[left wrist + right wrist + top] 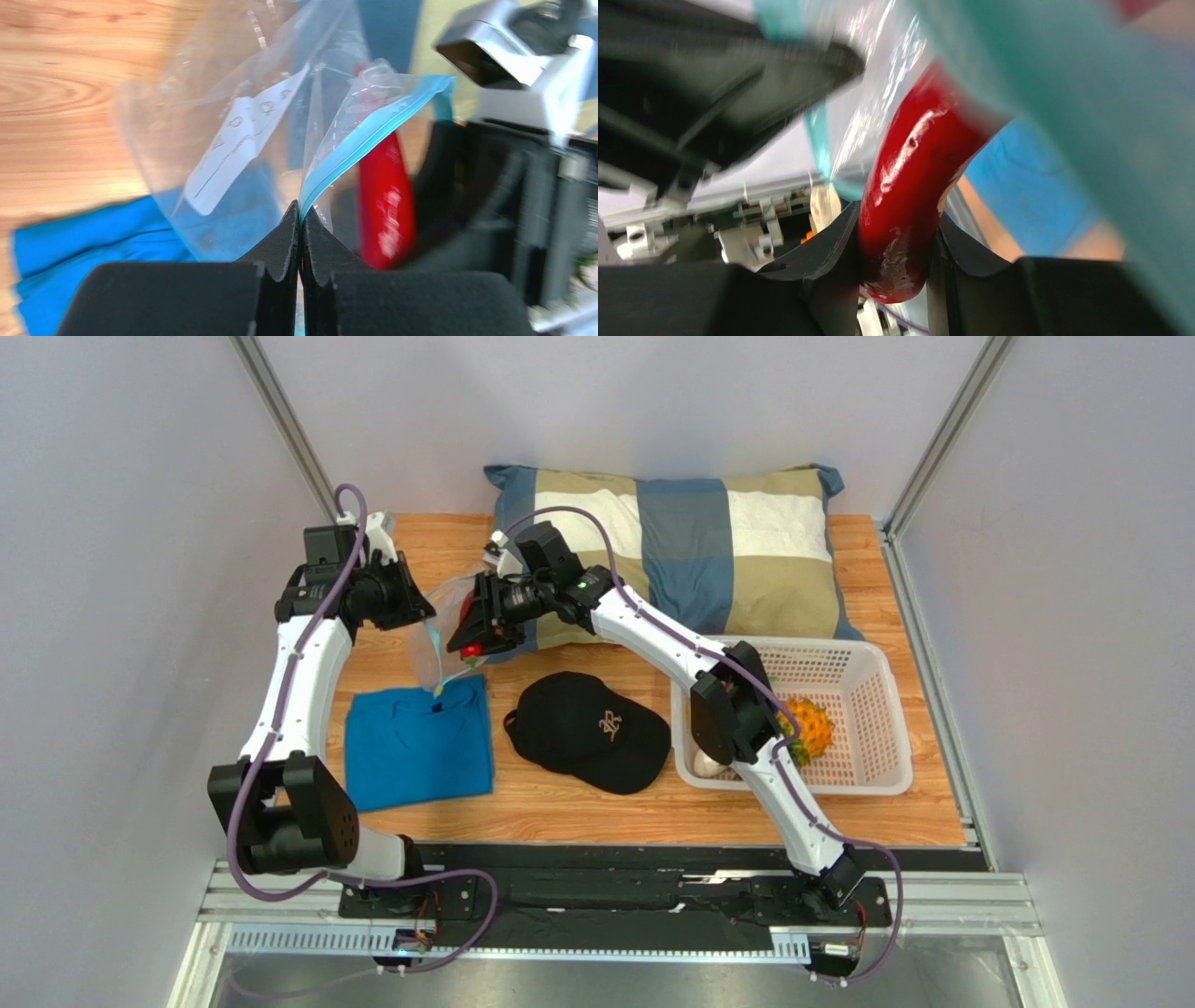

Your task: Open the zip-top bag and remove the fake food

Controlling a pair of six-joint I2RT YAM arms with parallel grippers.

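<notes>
The clear zip-top bag (438,651) hangs above the blue shirt, between the two grippers. My left gripper (300,224) is shut on the bag's teal zip strip (372,133), and the film (231,133) sags away to the left. Inside the bag's open mouth, my right gripper (896,238) is shut on a red chili (913,168) of the fake food. The chili (384,203) also shows beside the strip in the left wrist view. From above, both grippers meet at the bag, left (421,613) and right (477,637). An orange pineapple (807,728) and a cream-white piece (701,760) lie in the basket.
A white basket (877,756) stands at the right. A black cap (582,731) lies in the middle, a folded blue shirt (418,745) under the bag. A checked pillow (701,546) fills the back of the wooden table.
</notes>
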